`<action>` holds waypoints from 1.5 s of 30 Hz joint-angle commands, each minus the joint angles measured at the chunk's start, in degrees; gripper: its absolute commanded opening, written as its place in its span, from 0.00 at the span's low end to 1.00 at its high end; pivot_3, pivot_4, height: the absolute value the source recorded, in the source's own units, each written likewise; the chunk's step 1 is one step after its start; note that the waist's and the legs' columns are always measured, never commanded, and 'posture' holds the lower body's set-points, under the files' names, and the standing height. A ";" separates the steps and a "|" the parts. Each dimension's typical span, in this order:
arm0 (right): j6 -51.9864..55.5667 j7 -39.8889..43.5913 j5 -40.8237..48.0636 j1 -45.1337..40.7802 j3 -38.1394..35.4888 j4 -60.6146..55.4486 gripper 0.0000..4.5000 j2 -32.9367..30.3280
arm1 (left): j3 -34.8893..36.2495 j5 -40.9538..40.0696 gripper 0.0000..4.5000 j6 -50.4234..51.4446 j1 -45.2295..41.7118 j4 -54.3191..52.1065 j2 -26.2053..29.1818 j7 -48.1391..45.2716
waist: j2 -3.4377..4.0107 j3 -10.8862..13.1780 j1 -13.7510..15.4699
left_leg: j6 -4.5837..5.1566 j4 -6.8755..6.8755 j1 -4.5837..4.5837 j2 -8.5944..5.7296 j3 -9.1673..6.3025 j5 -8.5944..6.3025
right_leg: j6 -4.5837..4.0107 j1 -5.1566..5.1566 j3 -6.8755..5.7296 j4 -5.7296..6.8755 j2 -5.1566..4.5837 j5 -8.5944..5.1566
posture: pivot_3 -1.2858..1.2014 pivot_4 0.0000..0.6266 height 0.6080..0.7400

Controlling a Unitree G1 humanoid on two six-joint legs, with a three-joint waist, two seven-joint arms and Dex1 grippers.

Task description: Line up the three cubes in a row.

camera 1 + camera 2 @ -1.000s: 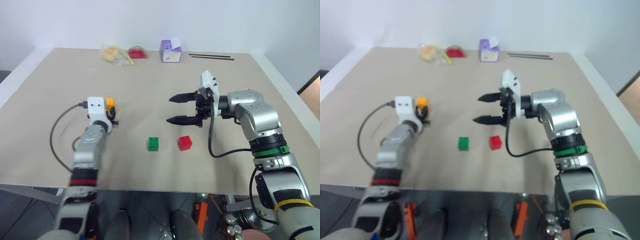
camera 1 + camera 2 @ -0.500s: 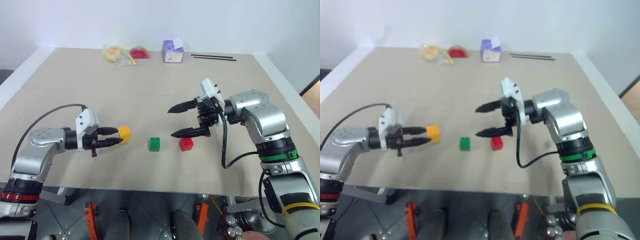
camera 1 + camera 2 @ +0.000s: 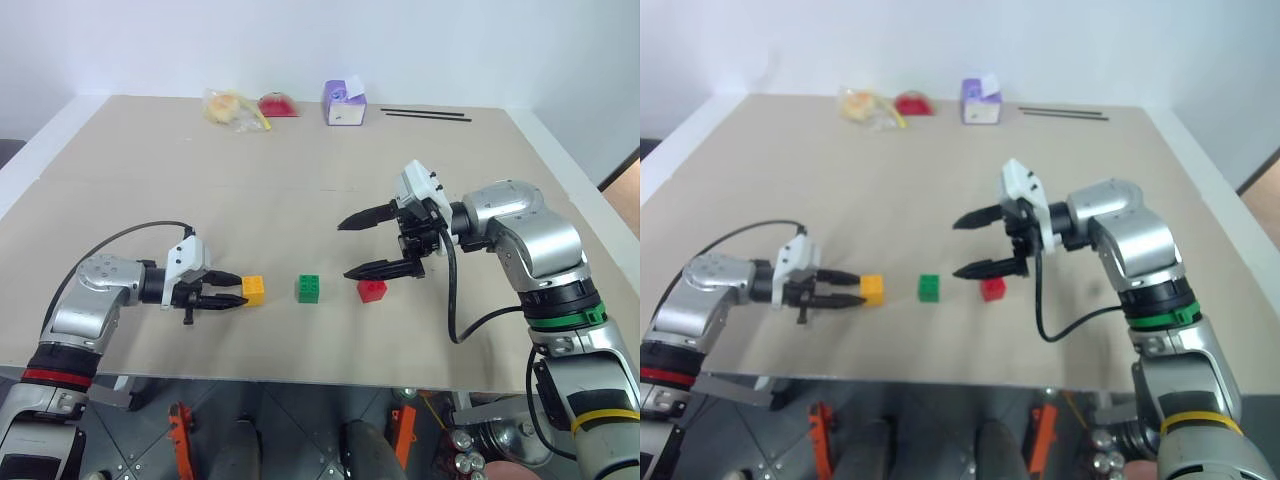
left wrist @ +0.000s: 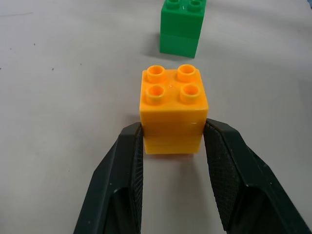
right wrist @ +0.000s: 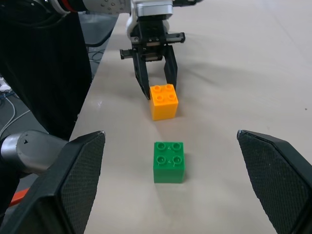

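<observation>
Three studded cubes stand in a line on the beige table (image 3: 300,190): yellow-orange cube (image 3: 253,290), green cube (image 3: 308,288), red cube (image 3: 372,291). My left gripper (image 3: 240,293) reaches in from the left, pointing right, and is shut on the yellow-orange cube (image 4: 173,105), its black fingers (image 4: 129,165) pressing both lower sides. The cube rests on the table a short gap from the green cube (image 4: 181,27). My right gripper (image 3: 344,250) hovers open just above and behind the red cube, pointing left, with nothing between its fingers (image 5: 78,180).
At the table's far edge lie a clear bag with something yellow in it (image 3: 230,108), a red item (image 3: 276,104), a purple-and-white box (image 3: 343,102) and two black sticks (image 3: 425,114). A black cable (image 3: 120,240) loops over the left arm.
My left gripper carried the yellow-orange cube from farther back on the left towards the near edge, turned to point right, and brought it beside the green cube. The right gripper barely shifted.
</observation>
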 commanded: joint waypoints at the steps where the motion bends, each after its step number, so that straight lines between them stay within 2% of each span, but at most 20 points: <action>1: -0.09 -0.04 1.05 -0.14 -1.77 -1.75 1.00 -0.69 | 0.32 0.61 0.28 -0.85 -0.49 0.78 0.65 -0.79 | 0.00 0.00 -0.01 | 0.00 0.00 0.01 0.00 0.00 0.00 | 0.00 0.00 0.00 0.00 0.00 0.00 | 0.52 0.24 1.00; 32: -1.14 0.12 0.46 -0.41 -1.19 -0.37 1.00 -0.36 | 0.33 1.45 0.28 -0.70 -1.90 5.05 1.05 -2.29 | 0.00 0.00 -0.05 | 0.02 0.01 0.02 0.01 0.00 0.01 | -0.01 0.01 0.00 0.02 0.00 0.02 | 0.52 0.24 1.00; 33: -1.19 0.09 0.42 -0.44 -1.18 -0.32 1.00 -0.33 | 0.38 1.45 0.52 -0.60 -1.99 5.05 1.01 -2.24 | 0.00 0.00 -0.06 | 0.02 0.01 0.02 0.01 0.00 0.01 | -0.01 0.01 0.00 0.02 0.00 0.02 | 0.52 0.24 1.00; 38: -1.53 0.20 0.30 -0.34 -1.15 -0.12 1.00 -0.43 | 0.96 0.53 0.90 0.90 -2.15 4.09 1.25 -3.53 | 0.00 0.00 -0.05 | 0.01 0.01 0.01 0.01 0.00 0.01 | 0.01 0.01 0.00 0.02 0.00 0.00 | 0.52 0.24 1.00; 40: -1.64 0.24 0.28 -0.37 -1.15 0.04 1.00 -0.43 | 1.12 0.30 0.98 1.29 -2.15 3.55 1.44 -3.98 | 0.00 0.00 -0.04 | 0.02 0.01 0.00 0.01 0.00 0.01 | 0.01 0.00 0.00 0.02 0.00 0.00 | 0.52 0.24 1.00; 45: -1.88 0.19 0.28 -0.49 -1.20 0.42 1.00 -0.32 | 1.91 -1.31 0.98 3.09 -2.65 1.64 1.55 -4.85 | 0.00 0.00 -0.04 | 0.02 0.01 0.00 0.01 0.00 0.01 | 0.00 0.00 0.00 0.02 0.00 0.00 | 0.52 0.24 1.00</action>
